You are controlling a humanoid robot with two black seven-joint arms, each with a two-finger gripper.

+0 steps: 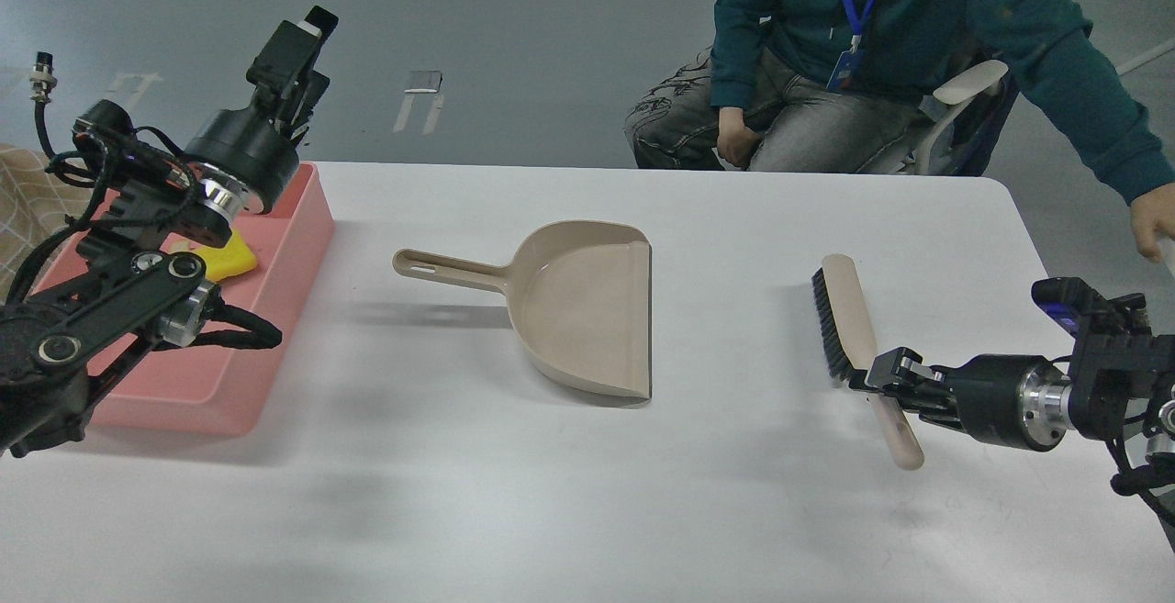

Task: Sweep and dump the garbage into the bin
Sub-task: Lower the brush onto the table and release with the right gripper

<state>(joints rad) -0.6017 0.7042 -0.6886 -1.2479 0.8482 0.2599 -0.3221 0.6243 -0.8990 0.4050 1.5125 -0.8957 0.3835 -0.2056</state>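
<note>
Table (587, 511): white, rounded corners, carrying every item listed below.

Bin (275, 309): salmon-pink shallow tub at the table's left side, partly covered by the left arm. Inside it lies the yellow chunk of garbage (234, 256), against the far half of the tub, just beside the arm's wrist. A pale patch shows next to it under the arm; whether that is the thin beige slice cannot be told.

Dustpan (587, 309): beige, lying flat at the table's middle, handle pointing left toward the bin, open mouth facing right. Its scoop shows nothing in it.

Brush (854, 318): beige back with black bristles facing left, lying right of the dustpan and well apart from it, handle running toward the near right.

Left gripper (307, 43): raised above the far corner of the bin, pointing up and away, nothing visible in it. Its fingers are seen dark and end-on, so spread or closed cannot be told.

Right gripper (889, 381): low over the table, reaching in from the right, fingers clasped around the brush handle near its middle.

Person (872, 52): seated behind the table's far edge, teal top, blue lanyard, one hand at the table's right edge.
</note>
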